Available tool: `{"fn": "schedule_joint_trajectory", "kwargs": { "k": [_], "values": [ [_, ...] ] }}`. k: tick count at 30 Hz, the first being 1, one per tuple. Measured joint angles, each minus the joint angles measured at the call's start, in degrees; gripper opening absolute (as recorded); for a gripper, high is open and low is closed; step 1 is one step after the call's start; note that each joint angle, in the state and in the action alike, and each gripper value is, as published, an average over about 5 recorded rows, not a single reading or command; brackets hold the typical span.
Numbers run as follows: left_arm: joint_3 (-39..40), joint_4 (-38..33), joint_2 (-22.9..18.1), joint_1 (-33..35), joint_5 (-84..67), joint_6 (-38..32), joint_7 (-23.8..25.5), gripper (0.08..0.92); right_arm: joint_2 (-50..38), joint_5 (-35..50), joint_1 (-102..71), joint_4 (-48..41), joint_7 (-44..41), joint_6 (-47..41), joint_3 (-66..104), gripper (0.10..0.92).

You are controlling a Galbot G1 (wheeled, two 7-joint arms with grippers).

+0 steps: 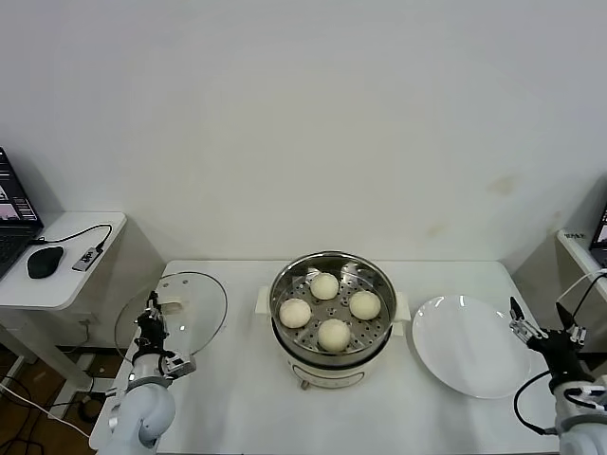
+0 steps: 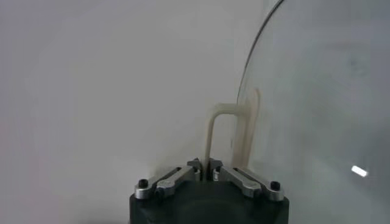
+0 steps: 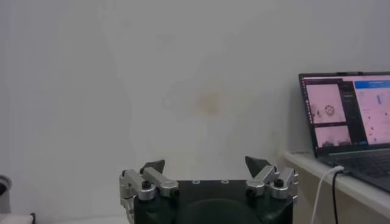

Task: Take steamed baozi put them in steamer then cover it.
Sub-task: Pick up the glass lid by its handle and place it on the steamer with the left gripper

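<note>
I can read no text, label or number anywhere; the open grey laptop (image 3: 353, 122) to my right shows only illegible screen windows.

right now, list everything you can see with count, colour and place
buns: four, cream-white, on the perforated tray inside the steamer
steamer: one, shiny steel with white handles and base, centre of the table
lid: one, clear glass with steel rim and cream handle, tilted up at the table's left end
plate: one, white, bare, right of the steamer
table: one, white, under it all
side desk: one, white, far left, with a black mouse and a laptop edge
laptop: one, screen lit, on a shelf at the right
left tool: one, black, shut on the lid's handle
right tool: one, black, open, past the plate's right edge
</note>
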Motion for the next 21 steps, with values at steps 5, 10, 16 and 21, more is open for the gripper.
{"fn": "schedule_joint_trajectory", "kwargs": {
  "k": [5, 10, 16, 21],
  "values": [
    [0.81, -8.83, -0.03, 2.82, 3.38, 6.61, 3.89, 0.145, 0.71, -0.61, -0.81, 0.65, -0.01, -0.84, 0.20, 0.823],
    [2.86, -16.87, -0.57, 3.68, 7.97, 12.76, 8.76, 0.145, 1.63, -1.92, -1.02, 1.02, 0.05, -1.55, 0.00, 0.823],
    [6.68, -22.57, -1.99, 3.06, 13.51, 17.56, 14.02, 0.145, 2.66, -3.69, -0.77, 0.78, -0.09, -1.69, -0.20, 0.823],
    [10.85, -23.97, -3.69, 1.60, 17.64, 19.81, 17.19, 0.145, 3.65, -5.15, -0.56, 0.42, -0.26, -1.69, 0.08, 0.823]
  ]
}}
